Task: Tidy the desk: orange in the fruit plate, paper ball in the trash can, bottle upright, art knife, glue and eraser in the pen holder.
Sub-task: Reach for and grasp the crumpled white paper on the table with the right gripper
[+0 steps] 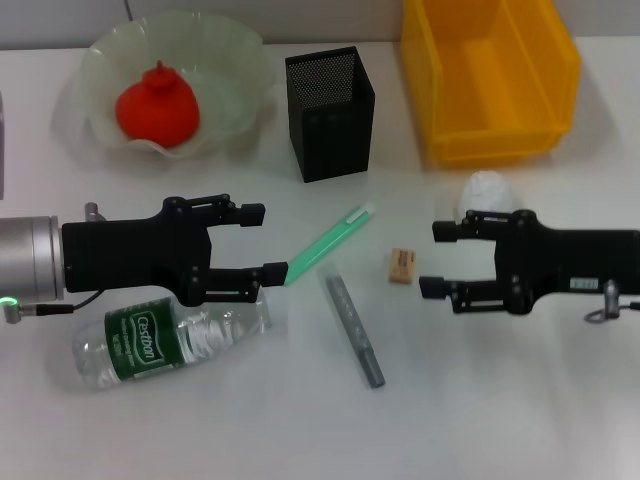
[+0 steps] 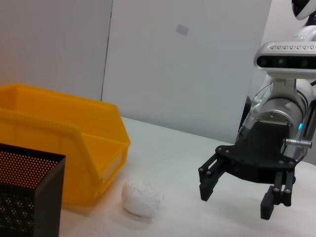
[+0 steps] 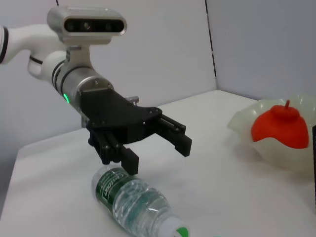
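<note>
The orange [image 1: 157, 105] lies in the pale green fruit plate [image 1: 240, 60]. Near the front left, the bottle [image 1: 170, 340] lies on its side. My left gripper [image 1: 265, 242] hovers open just above and behind it, its fingers empty. A green art knife [image 1: 328, 245], a grey glue stick [image 1: 354, 330] and the tan eraser [image 1: 402, 266] lie mid-table. My right gripper [image 1: 434, 259] is open and empty just right of the eraser. The paper ball [image 1: 487, 190] sits behind it, in front of the yellow trash can [image 1: 490, 80]. The black pen holder [image 1: 330, 112] stands at the back centre.
The left wrist view shows the right gripper [image 2: 239, 195], the paper ball [image 2: 141, 197], the trash can [image 2: 64, 143] and the pen holder [image 2: 24, 197]. The right wrist view shows the left gripper [image 3: 158, 148] over the bottle [image 3: 133, 202], with the orange [image 3: 279, 128] beyond.
</note>
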Controlling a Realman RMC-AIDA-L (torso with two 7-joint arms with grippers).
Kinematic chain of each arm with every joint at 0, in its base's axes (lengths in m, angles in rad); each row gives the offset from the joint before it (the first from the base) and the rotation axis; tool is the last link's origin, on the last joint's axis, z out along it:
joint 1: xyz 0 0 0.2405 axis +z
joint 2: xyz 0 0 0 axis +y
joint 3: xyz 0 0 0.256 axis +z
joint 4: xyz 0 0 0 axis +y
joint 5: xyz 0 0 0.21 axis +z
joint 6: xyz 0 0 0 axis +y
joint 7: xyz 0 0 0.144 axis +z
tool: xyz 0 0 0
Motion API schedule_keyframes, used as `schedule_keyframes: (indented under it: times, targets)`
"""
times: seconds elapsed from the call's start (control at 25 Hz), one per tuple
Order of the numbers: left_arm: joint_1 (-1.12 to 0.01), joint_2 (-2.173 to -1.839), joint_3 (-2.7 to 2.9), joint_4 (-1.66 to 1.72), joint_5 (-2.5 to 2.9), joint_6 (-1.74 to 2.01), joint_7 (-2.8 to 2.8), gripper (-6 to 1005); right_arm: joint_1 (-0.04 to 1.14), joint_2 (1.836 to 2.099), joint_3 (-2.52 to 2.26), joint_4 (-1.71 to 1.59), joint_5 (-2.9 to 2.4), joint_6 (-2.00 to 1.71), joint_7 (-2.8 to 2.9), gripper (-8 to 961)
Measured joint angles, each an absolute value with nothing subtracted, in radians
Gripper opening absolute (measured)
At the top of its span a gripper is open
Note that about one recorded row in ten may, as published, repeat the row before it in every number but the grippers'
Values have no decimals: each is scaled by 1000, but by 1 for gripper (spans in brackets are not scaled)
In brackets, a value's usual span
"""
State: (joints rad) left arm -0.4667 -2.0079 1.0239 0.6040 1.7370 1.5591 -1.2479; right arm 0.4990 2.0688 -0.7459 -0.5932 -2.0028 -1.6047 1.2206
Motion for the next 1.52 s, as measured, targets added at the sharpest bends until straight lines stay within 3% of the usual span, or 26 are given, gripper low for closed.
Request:
schedule_keyframes:
  times: [0.28, 0.6, 0.76, 1.24, 1.52]
  targets:
    - [-471, -2014, 1014, 605, 1734, 1557, -1242, 806, 532, 2072, -779, -901, -2025, -1717, 1762, 775]
    - [-474, -2017, 992, 606, 1738, 1555, -1232, 806, 692, 2029, -781, -1096, -2375, -1814, 2192, 775]
    - [-475, -2017, 990, 606, 1739, 1555, -1232, 806, 771, 2026, -786, -1107, -2575, -1808, 2269, 775]
    - [-482, -2016, 989, 606, 1736, 1544, -1232, 806, 789, 2078, -1055, -1121, -2773, -1540, 2370, 776]
    - [-485, -2017, 989, 606, 1736, 1532, -1234, 805, 763, 2085, -1154, -1085, -2757, -1406, 2371, 776]
